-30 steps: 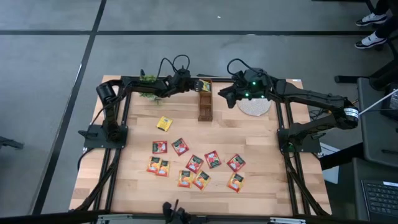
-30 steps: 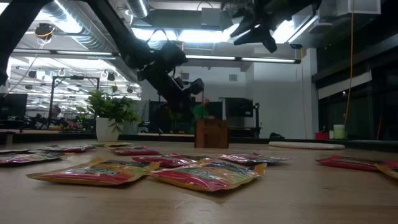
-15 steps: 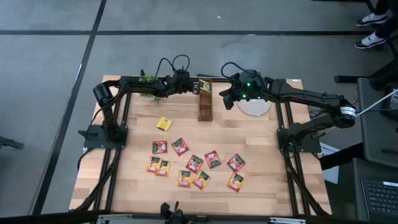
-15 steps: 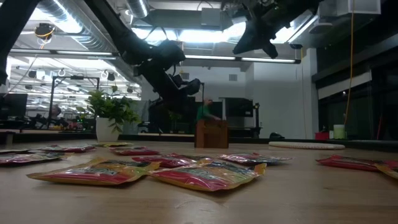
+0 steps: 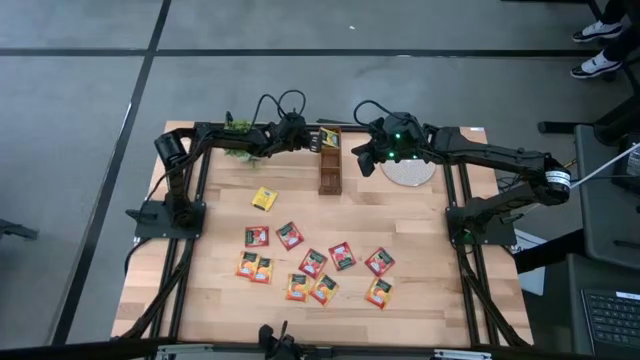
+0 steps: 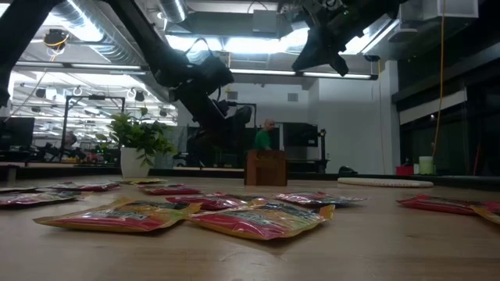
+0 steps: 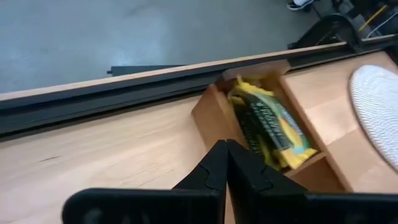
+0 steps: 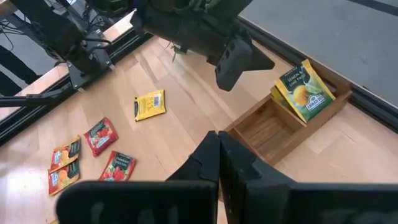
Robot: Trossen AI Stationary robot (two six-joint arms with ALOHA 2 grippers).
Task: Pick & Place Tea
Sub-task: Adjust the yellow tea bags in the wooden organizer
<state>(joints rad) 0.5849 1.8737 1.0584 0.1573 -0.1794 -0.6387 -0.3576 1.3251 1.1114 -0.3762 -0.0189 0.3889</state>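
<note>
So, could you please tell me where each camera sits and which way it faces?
High view: overhead, straight down; both arms, the wooden box, scattered tea sachets.
Low view: table height, level across sachets to box and room; arms overhead.
Left wrist view: left gripper shut, beside the box's yellow sachets.
Right wrist view: right gripper shut, above the box; left arm beyond.
All share the box.

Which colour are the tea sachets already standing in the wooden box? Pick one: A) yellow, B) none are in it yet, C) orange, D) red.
A: the left wrist view shows yellow sachets leaning in the end compartment of the wooden box, and the right wrist view shows the same yellow packets there; the red and orange ones lie on the table.
</note>
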